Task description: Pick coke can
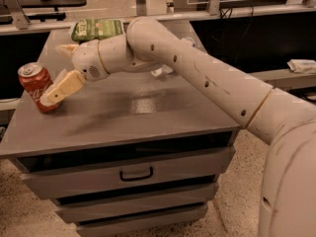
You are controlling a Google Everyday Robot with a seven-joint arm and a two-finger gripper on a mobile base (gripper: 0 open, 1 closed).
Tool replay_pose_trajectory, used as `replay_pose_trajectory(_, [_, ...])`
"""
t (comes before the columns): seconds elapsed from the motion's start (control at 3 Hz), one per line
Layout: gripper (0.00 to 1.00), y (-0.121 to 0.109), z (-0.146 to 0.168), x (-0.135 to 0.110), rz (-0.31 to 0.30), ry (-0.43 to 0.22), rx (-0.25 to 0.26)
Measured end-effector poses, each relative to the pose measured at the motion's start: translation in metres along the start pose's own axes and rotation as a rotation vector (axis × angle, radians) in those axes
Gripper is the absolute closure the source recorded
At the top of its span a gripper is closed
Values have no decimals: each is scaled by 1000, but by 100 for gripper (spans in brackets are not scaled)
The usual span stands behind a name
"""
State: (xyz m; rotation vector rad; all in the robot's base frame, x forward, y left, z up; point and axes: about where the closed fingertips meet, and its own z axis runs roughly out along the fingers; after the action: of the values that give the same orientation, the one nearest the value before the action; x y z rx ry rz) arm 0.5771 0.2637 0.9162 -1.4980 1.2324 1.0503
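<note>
The coke can [32, 86], red with white script and a silver top, stands upright near the left edge of the grey cabinet top [148, 117]. My gripper [55, 71] is at the can's right side, with the arm reaching in from the right. It is open: the near finger [61, 88] lies against the can's front right, and the far finger [65, 49] points past the can at the back. The can sits at the mouth of the open fingers, not clasped.
A green snack bag [97, 28] lies at the back of the cabinet top. A clear plastic bottle [163, 72] lies mostly hidden behind my arm. Drawers with a handle [136, 174] are below. A white cloth [301, 65] rests on a shelf at the right.
</note>
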Motion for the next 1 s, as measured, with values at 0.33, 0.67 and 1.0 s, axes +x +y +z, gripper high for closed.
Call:
replay_pose_trajectory(0.33, [0, 4, 18, 5, -24, -28, -15])
replay_pose_trajectory(0.67, [18, 14, 37, 8, -54, -19, -42])
replay_pose_trajectory(1.0, [42, 18, 46, 12, -64, -5, -47])
